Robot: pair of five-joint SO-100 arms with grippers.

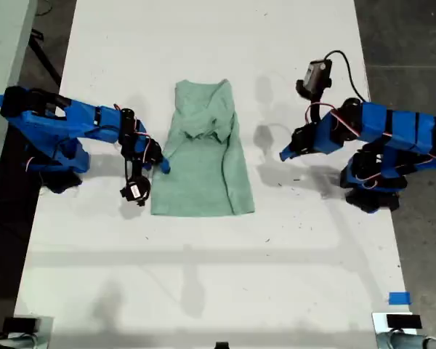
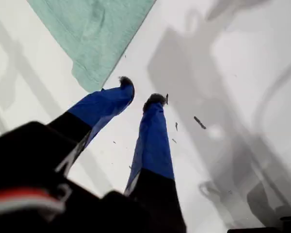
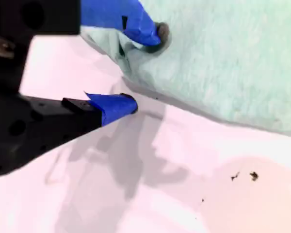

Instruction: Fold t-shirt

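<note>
Blue-taped fingers of my second hand [image 3: 143, 68] stand wide apart astride one long edge of the t-shirt [image 1: 203, 174]. One fingertip presses on the cloth and the other rests on the white counter [image 1: 203, 276]. Whether that lower one is under the hem is unclear. The mint shirt lies mid-counter as a broad panel, bunched at its twelve o'clock end, with this hand at its nine o'clock. At three o'clock, well apart, my first hand [image 1: 285, 155] is nearly closed and empty. Risk: closing now may pinch only the top layer, and a one-sided pull would skew the panel.
</note>
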